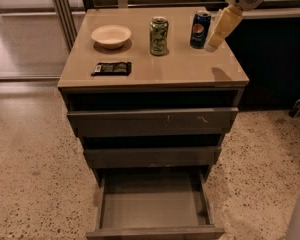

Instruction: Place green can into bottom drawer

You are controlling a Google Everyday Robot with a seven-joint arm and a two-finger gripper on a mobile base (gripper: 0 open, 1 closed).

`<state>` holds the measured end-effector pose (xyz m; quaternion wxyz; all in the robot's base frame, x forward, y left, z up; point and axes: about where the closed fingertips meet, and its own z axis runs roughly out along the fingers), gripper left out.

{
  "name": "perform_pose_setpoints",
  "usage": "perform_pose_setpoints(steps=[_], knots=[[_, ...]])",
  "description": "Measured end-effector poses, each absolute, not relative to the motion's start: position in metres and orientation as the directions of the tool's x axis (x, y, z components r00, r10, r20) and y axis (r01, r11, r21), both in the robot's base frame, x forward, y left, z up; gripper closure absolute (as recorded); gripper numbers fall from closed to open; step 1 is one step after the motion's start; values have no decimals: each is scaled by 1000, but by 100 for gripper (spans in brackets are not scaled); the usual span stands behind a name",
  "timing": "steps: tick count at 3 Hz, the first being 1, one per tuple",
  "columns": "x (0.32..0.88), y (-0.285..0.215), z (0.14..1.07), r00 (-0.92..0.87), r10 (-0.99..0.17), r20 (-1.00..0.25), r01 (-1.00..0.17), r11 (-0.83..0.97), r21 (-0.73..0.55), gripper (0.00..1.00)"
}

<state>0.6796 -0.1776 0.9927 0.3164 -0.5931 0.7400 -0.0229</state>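
The green can (159, 35) stands upright on the cabinet top (180, 69), at the middle back. The bottom drawer (152, 206) is pulled out and its flat floor is bare. My gripper (216, 39) hangs over the back right of the top, just right of the blue Pepsi can (200, 30) and about three can widths to the right of the green can. It holds nothing that I can see.
A cream bowl (111, 35) sits at the back left of the top and a black packet (111, 68) lies near the front left. The two upper drawers (152, 121) stick out slightly. Speckled floor surrounds the cabinet; a dark counter stands at the right.
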Motion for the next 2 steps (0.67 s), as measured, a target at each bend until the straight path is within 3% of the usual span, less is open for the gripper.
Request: perform_pose_setpoints(steps=[2], knots=[[710,-163,962,-85,-842,-532,-842,346,-414,0]])
